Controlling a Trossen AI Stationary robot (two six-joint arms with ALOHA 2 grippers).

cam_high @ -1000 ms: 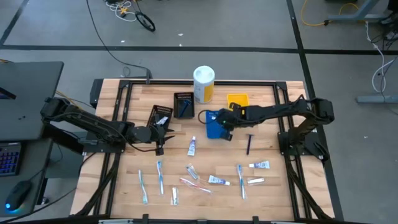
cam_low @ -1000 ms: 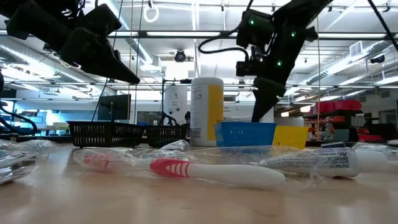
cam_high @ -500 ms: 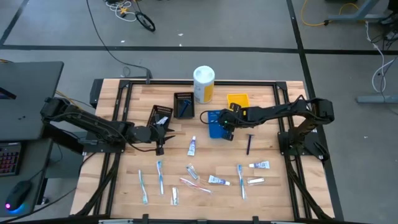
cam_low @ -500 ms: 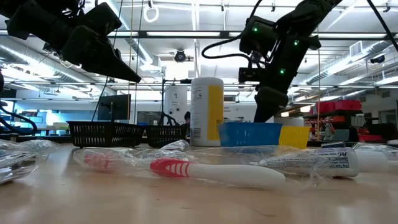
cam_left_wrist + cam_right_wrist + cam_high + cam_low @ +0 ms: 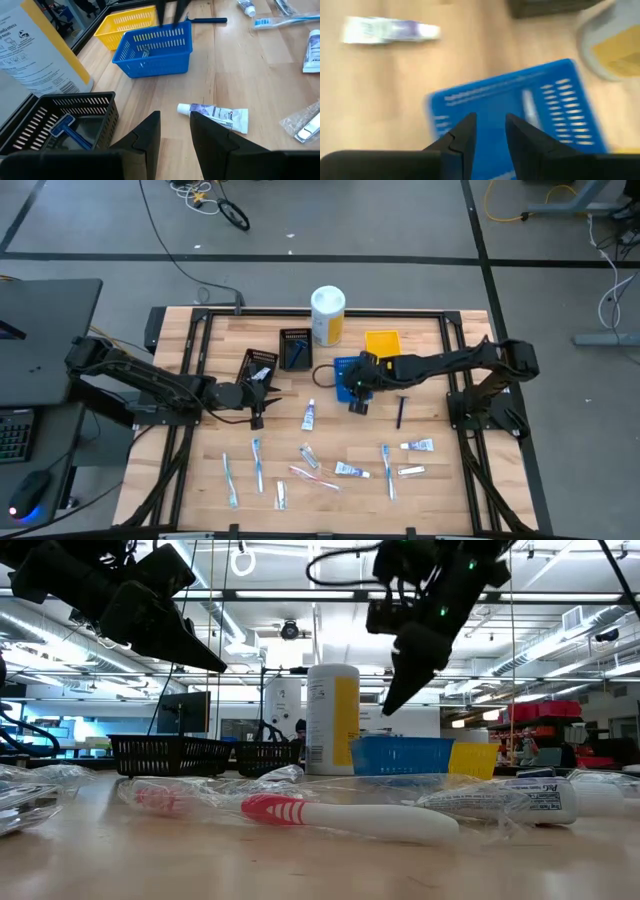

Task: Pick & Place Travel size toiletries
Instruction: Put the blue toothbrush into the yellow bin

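I look down on a wooden tabletop (image 5: 230, 340) framed by black rails. My 2 dark arms reach in from either side. Near the far edge stands a large white-and-yellow canister (image 5: 327, 315). Beside it sit a yellow tray (image 5: 383, 341), a blue tray (image 5: 154, 50) and 2 black trays (image 5: 294, 347); 1 black tray holds a blue razor (image 5: 67, 127).

My right tool (image 5: 357, 401) hovers just above the blue tray's near edge, its 2 fingers (image 5: 465, 135) a little apart and clamped on nothing. A small pale item (image 5: 529, 107) lies inside the blue tray.

My left tool (image 5: 175, 131) waits over the tabletop's left middle, near the black trays, its fingers slightly apart and holding nothing.

The travel size toiletries lie loose across the near half of the tabletop: light-blue toothbrushes (image 5: 258, 463), a pink toothbrush (image 5: 340, 817), small white tubes (image 5: 309, 416) and a dark blue razor (image 5: 401, 410) right of the blue tray.
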